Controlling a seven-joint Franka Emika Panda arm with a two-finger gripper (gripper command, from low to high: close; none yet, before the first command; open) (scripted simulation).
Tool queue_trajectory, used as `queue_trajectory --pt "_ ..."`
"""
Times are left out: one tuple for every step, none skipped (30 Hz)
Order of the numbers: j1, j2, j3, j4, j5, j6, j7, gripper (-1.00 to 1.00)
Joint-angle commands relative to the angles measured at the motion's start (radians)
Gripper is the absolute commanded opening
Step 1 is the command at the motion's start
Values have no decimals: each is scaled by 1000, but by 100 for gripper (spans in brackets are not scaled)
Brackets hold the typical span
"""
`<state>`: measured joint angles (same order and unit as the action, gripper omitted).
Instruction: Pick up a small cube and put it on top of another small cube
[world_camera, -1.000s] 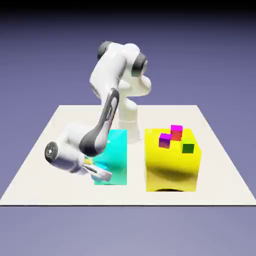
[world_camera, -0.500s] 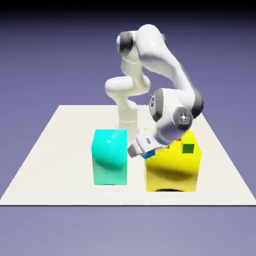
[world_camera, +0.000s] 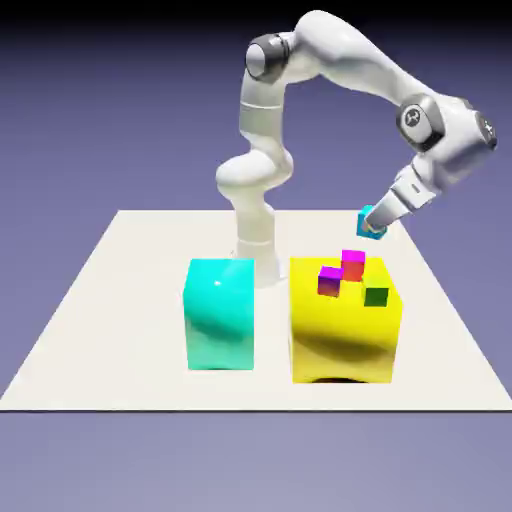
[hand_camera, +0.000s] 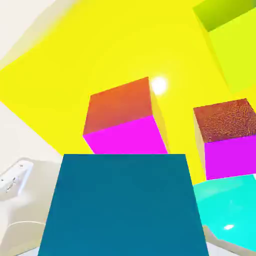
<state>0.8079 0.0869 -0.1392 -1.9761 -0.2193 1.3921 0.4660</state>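
Cyan and plain-faced, the small cube (world_camera: 367, 221) hangs in the exterior view between the tips of the claw (world_camera: 376, 224), in the air above the yellow block (world_camera: 343, 330) and apart from it. The claw is closed down on the cube, its fingers sloping in from the exterior view's right, the cube tilted a little. It looks stiff and light, likely not fragile; smooth flat sides could let it slip or turn if the grip sits near an edge, so opposite faces, gripped about their middles, seem the best hold. Below, a magenta cube (world_camera: 353, 265), a purple cube (world_camera: 330, 282) and a green cube (world_camera: 376, 291) rest on the yellow block.

In the hand view, the held cube's dark blue face fills the lower middle and hides the fingertips, so how deep they bite cannot be told. The magenta cube shows just beyond its edge.
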Motion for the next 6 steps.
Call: queue_trajectory --pt "-1 -7 -2 -36 -4 29 3 -100" --pt "-3 -15 -4 -73 -6 58 6 -100" --pt "-4 -20 -5 -98 -7 78 9 -100" --pt "-4 -20 -5 -98 -7 78 9 100" --pt "-4 -20 -5 -98 -7 78 9 100" --pt "-2 -12 -3 -61 -5 49 5 100"
